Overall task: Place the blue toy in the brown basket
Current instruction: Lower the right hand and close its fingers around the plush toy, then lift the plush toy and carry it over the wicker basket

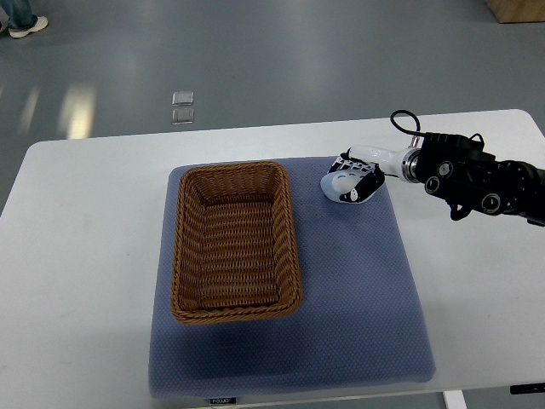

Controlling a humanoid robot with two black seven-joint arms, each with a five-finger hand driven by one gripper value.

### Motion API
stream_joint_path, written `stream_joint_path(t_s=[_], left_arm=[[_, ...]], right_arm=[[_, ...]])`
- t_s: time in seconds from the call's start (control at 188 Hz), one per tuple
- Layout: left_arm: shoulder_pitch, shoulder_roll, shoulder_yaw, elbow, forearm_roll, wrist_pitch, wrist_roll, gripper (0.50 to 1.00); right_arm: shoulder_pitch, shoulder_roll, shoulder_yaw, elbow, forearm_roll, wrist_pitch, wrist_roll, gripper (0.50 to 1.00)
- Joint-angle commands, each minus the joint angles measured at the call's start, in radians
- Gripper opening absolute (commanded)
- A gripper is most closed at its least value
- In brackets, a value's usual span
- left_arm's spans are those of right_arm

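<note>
Right now the right robot hand (348, 181) sits by the mat's (358, 290) far edge, fingers curled; can't tell what's held. Brown basket (182, 256) just left, w/ bare mat between.

Desk (85, 256): carries a mat (358, 315) laid across its middle, reaching to the near edge; wicker basket (236, 240) on the mat's left half, long side running front to back; right hand (349, 181) over the mat's far right corner, right of the basket's far end, its arm entering from the right edge; floor behind the desk bears two small square plates (182, 107), one before the other.
</note>
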Motion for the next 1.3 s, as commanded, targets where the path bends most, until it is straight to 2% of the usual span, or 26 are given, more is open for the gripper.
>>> stream_joint_path(t_s=[0.0,0.059,0.085,0.112,0.346,0.56,0.853,1.087,1.295], left_arm=[[0.000,0.000,0.000,0.000,0.000,0.000,0.000,1.000],[0.000,0.000,0.000,0.000,0.000,0.000,0.000,1.000],[0.000,0.000,0.000,0.000,0.000,0.000,0.000,1.000],[0.000,0.000,0.000,0.000,0.000,0.000,0.000,1.000],[0.000,0.000,0.000,0.000,0.000,0.000,0.000,1.000],[0.000,0.000,-0.002,0.000,0.000,0.000,0.000,1.000],[0.000,0.000,-0.002,0.000,0.000,0.000,0.000,1.000],[0.000,0.000,-0.003,0.000,0.000,0.000,0.000,1.000],[0.000,0.000,-0.003,0.000,0.000,0.000,0.000,1.000]], right_arm=[[0.000,0.000,0.000,0.000,-0.001,0.000,0.000,0.727],[0.000,0.000,-0.002,0.000,-0.001,0.000,0.002,0.711],[0.000,0.000,-0.002,0.000,-0.002,0.000,0.000,0.658],[0.000,0.000,-0.002,0.000,-0.007,0.000,0.002,0.639],[-0.016,0.000,0.001,0.000,-0.064,-0.017,0.019,0.631],[-0.006,-0.001,0.001,0.000,-0.064,-0.018,0.020,0.500],[0.066,-0.046,0.015,0.035,-0.051,0.010,0.022,0.500],[0.156,-0.101,0.018,0.143,-0.044,0.022,0.017,0.500],[0.225,-0.093,0.020,0.238,-0.042,0.023,0.022,0.500]])
